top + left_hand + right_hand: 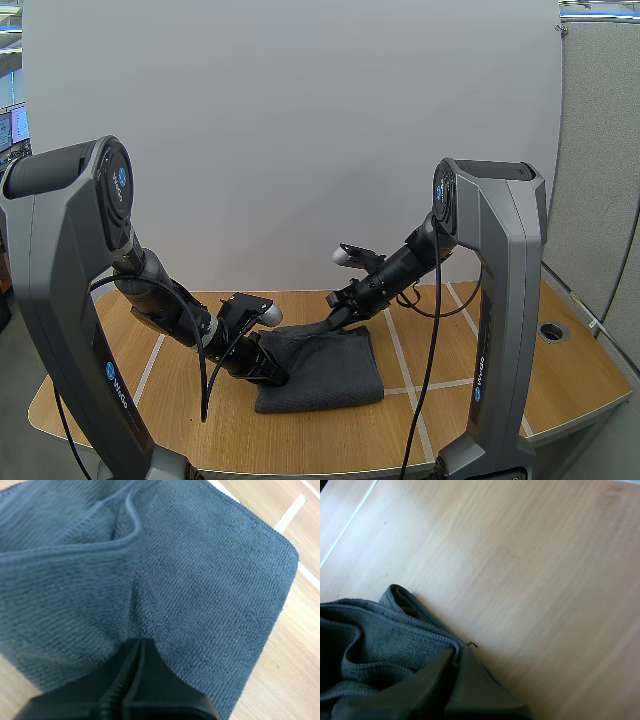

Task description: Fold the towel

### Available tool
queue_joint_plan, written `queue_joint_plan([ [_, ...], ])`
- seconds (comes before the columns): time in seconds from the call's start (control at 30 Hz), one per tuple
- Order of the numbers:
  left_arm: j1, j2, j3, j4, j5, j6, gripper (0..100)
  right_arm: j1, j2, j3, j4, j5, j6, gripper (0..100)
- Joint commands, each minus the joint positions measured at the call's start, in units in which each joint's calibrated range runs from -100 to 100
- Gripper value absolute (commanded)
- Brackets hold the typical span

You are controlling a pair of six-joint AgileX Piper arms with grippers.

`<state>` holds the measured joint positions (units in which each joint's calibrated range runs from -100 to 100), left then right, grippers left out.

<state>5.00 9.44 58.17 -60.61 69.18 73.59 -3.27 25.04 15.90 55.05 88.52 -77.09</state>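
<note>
Grey towel (325, 370) pinched; left fingers (160, 687), right fingers (470, 685) half-hidden.

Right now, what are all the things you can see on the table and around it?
towel: one, dark grey, in the middle of the table, bunched along its far edge.
table: one, light wood, under the towel.
lines: several, white, crossing the tabletop.
hole: one, round with a grey rim, in the table's right side.
panel: one, white, standing behind the table.
left gripper: one, black, pressing on the towel at its near left part.
right gripper: one, black, pinching the towel's hemmed far edge.
</note>
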Motion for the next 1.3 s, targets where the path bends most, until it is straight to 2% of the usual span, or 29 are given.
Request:
queue_joint_plan([
  [0.0, -0.2, 1.2, 0.7, 4.0, -4.9, -0.5, 0, -3.0, -2.4, -0.9, -3.1, 0.2, 0.7, 0],
  [0.23, -0.2, 1.2, 0.7, 4.0, -5.4, -0.7, 0, -5.3, -3.2, -0.9, -5.1, -0.2, 0.7, 0],
  [0.47, -0.2, 1.2, 0.7, 4.0, -5.6, -0.7, 0, -5.9, -3.4, -0.9, -7.5, -3.0, 0.7, 0],
  [0.8, -0.05, 1.2, 0.7, 4.0, -5.8, -0.7, 0, -6.6, -3.4, -1.0, -6.3, -4.0, 0.9, 0],
  [0.83, -0.05, 1.2, 0.7, 4.0, -5.8, -0.7, 0, -6.6, -3.9, -1.5, -6.3, -4.0, 1.1, 8],
  [0.87, -0.05, 1.2, 0.7, 4.0, -5.8, -0.7, 0, -6.6, -4.4, -2.1, -6.4, -3.5, 1.3, 22],
  [0.9, -0.05, 1.2, 0.7, 4.0, -5.8, -0.7, 0, -6.7, -5.1, -2.7, -6.6, -3.0, 1.5, 45],
  [0.97, -0.05, 1.2, 0.7, 4.0, -5.8, -0.7, 0, -6.7, -6.5, -4.1, -6.6, -1.5, 2.3, 82],
  [1.0, -0.05, 1.2, 0.7, 4.0, -5.8, -0.7, 0, -6.7, -7.4, -4.5, -6.9, -0.9, 2.5, 95],
  [1.03, -0.05, 1.2, 0.7, 4.0, -5.8, -0.7, 0, -6.7, -8.2, -4.7, -6.9, 0.1, 2.6, 100],
  [1.13, -0.05, 1.2, 0.7, 4.0, -5.8, -0.7, 0, -6.7, -10.9, -4.8, -6.9, 6.1, 3.6, 98],
  [1.17, -0.05, 1.2, 0.7, 4.0, -5.8, -0.7, 0, -6.7, -11.3, -4.8, -7.0, 10.7, 3.9, 93],
  [1.27, -0.05, 1.2, 0.7, 4.0, -5.8, -0.7, 0, -6.7, -12.1, -3.0, -5.9, 11.5, 4.1, 77],
])
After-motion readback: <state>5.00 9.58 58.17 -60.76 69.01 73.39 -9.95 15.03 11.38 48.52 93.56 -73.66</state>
